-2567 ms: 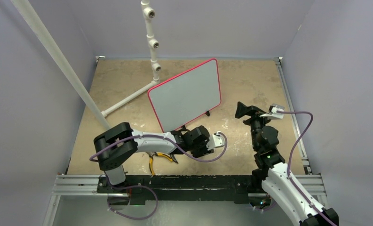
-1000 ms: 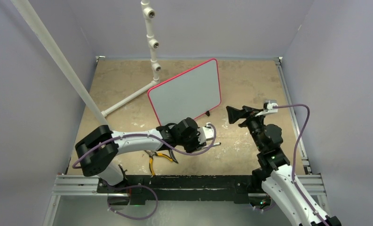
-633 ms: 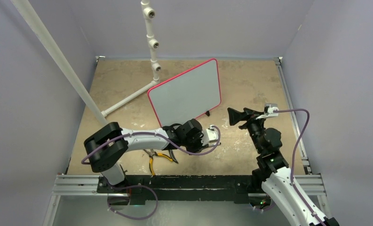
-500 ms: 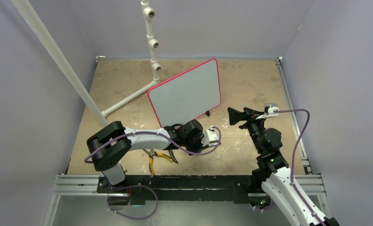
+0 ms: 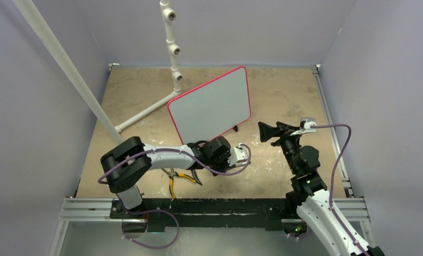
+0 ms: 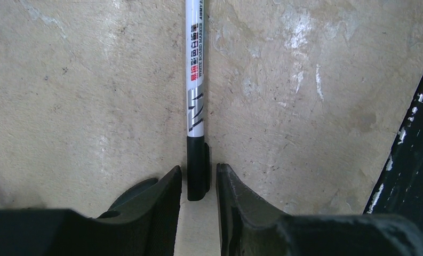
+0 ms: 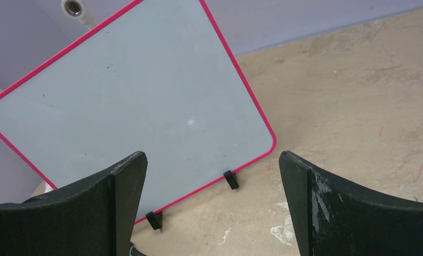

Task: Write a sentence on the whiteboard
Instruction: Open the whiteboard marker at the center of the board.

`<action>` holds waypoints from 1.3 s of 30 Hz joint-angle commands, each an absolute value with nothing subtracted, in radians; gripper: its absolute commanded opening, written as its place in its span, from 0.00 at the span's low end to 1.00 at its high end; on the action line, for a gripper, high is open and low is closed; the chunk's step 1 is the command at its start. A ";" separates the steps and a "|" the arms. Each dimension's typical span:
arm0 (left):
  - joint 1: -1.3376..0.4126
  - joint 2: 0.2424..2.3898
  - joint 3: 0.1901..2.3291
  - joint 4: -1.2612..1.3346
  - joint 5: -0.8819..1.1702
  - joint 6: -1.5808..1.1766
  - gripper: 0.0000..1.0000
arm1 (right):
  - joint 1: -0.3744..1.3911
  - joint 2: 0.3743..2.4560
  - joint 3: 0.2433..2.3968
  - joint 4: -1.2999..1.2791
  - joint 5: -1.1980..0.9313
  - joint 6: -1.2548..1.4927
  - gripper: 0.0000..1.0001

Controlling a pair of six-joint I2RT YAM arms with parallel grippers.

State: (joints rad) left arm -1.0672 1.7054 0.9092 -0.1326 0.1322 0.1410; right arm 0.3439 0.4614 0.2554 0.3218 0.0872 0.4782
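The whiteboard [image 5: 212, 106] stands tilted on small black feet at mid-table, its red-pink frame around a bare grey face [image 7: 129, 101]. No sentence is in view. A white whiteboard marker [image 6: 197, 106] with a black cap end lies flat on the table. My left gripper [image 6: 198, 173] is low over it and open. Its jaws stand narrowly on either side of the cap end with thin gaps. My right gripper [image 5: 262, 132] hovers right of the board and faces it. This right gripper [image 7: 212, 160] is wide open and holds nothing.
Yellow-handled pliers [image 5: 180, 178] lie near the front edge under my left arm. A white pipe stand [image 5: 169, 53] rises behind the board, and a slanted white pole [image 5: 65, 69] crosses the left side. Purple walls close in the table.
My left gripper's jaws have drawn closer together around the marker's cap end, and the left arm has shifted a little. The right arm has barely moved in the last half second.
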 commanded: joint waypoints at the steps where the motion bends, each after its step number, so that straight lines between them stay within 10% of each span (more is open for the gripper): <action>1: -1.070 1.733 0.939 -0.148 0.113 0.144 0.29 | 0.342 0.448 0.252 0.363 0.097 0.466 0.95; 8: -1.072 1.723 0.935 -0.160 0.119 0.151 0.00 | 0.342 0.438 0.250 0.359 0.097 0.465 0.95; 39: -1.010 1.186 0.778 -0.119 0.074 0.106 0.00 | 0.341 0.809 0.184 0.700 -0.726 0.787 0.95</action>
State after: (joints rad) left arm -1.0195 1.2320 0.7830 -0.1638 0.0200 0.1375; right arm 0.3439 0.7841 0.2005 0.5465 -0.5816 0.7174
